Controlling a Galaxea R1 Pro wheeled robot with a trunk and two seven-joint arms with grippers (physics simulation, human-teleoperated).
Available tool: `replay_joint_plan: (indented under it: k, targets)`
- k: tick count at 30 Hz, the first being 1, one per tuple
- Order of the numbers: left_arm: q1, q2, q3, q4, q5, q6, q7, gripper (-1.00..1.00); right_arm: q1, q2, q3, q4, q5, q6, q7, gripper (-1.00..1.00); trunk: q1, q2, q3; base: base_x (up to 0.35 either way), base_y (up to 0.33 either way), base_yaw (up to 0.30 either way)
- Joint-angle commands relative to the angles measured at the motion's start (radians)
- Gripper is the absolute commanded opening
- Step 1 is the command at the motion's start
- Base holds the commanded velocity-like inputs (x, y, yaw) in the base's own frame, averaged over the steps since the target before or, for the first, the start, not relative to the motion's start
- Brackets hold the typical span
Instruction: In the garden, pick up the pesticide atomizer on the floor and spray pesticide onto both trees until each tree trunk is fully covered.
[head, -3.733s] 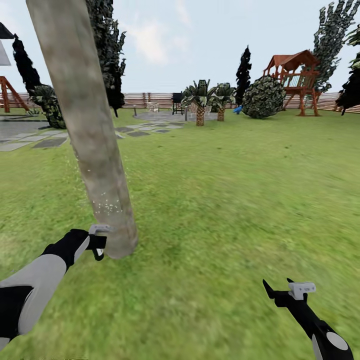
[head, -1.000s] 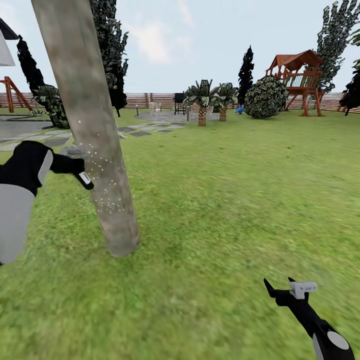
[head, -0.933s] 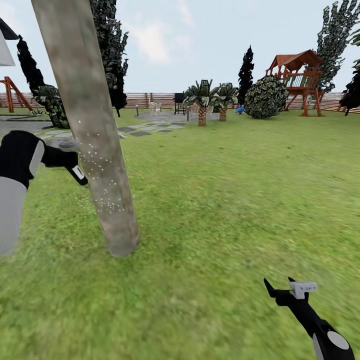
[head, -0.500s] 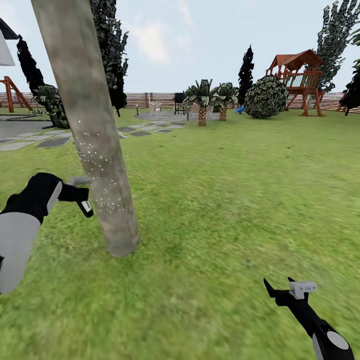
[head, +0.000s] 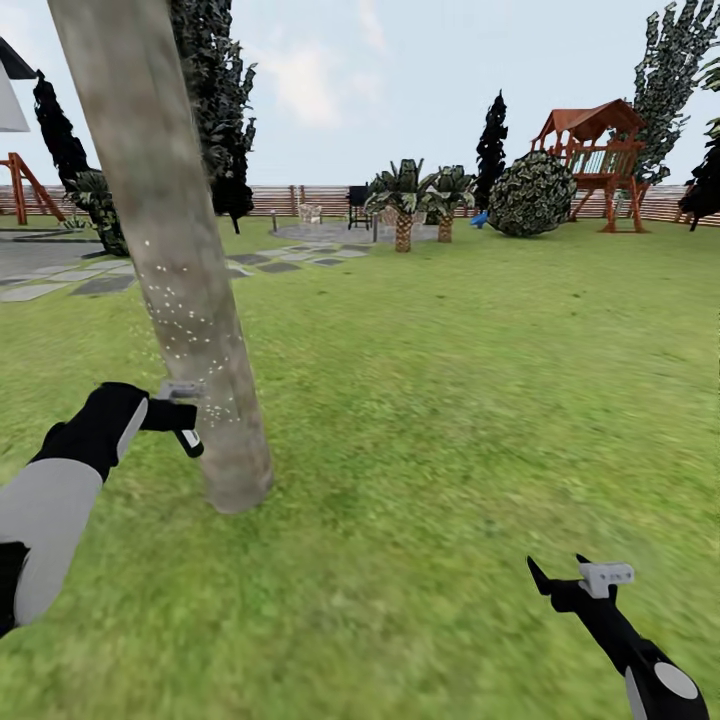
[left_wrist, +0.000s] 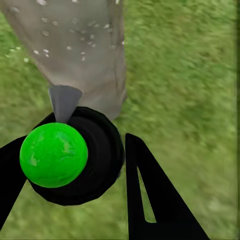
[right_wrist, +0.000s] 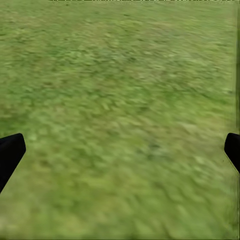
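The little whitish-and-dark pesticide atomizer (head: 185, 415) sits clamped in the left gripper (head: 180, 420), nozzle right up against the thick leaning grey-brown mottled tree trunk (head: 175, 260); I'd guess it's held that close so the spray lands low on the bark; fine white pesticide specks (head: 185, 315) already dot the middle of the trunk. The left wrist view adds the atomizer's round green cap (left_wrist: 54, 155) and grey nozzle tip; the right gripper (head: 570, 585) hangs open and idle over the green grass lawn (right_wrist: 120, 100).
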Motion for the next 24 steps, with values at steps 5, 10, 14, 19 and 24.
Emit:
replay_joint_plan:
  k: [5, 10, 14, 19, 24]
  targets:
    - [0.005, 0.0, -0.002, -0.002, -0.008, 0.0, -0.006, -1.0, -0.001, 0.001, -0.005, 0.0, 0.011, -0.007, 0.003, 1.0, 0.0, 0.0, -0.001, 0.0, -0.269, 0.0]
    - [0.008, -0.001, -0.002, 0.011, -0.015, -0.001, -0.002, -1.0, -0.001, 0.001, -0.003, 0.0, 0.011, -0.007, 0.004, 1.0, 0.0, 0.0, -0.001, 0.0, -0.27, 0.0]
    - [0.043, -0.016, -0.003, 0.011, -0.012, -0.006, 0.049, -1.0, -0.001, 0.001, -0.003, 0.0, 0.011, -0.007, 0.004, 1.0, 0.0, 0.0, -0.001, 0.031, -0.27, 0.022]
    - [0.06, -0.044, -0.002, 0.01, -0.008, -0.009, 0.09, -1.0, -0.001, 0.001, -0.003, -0.002, 0.011, -0.007, 0.004, 1.0, 0.0, 0.0, -0.001, 0.077, -0.27, 0.226]
    - [0.075, -0.044, -0.002, 0.008, -0.009, -0.009, 0.093, -1.0, -0.001, 0.001, -0.003, -0.002, 0.011, -0.007, 0.004, 1.0, 0.0, 0.0, -0.001, 0.081, -0.27, 0.275]
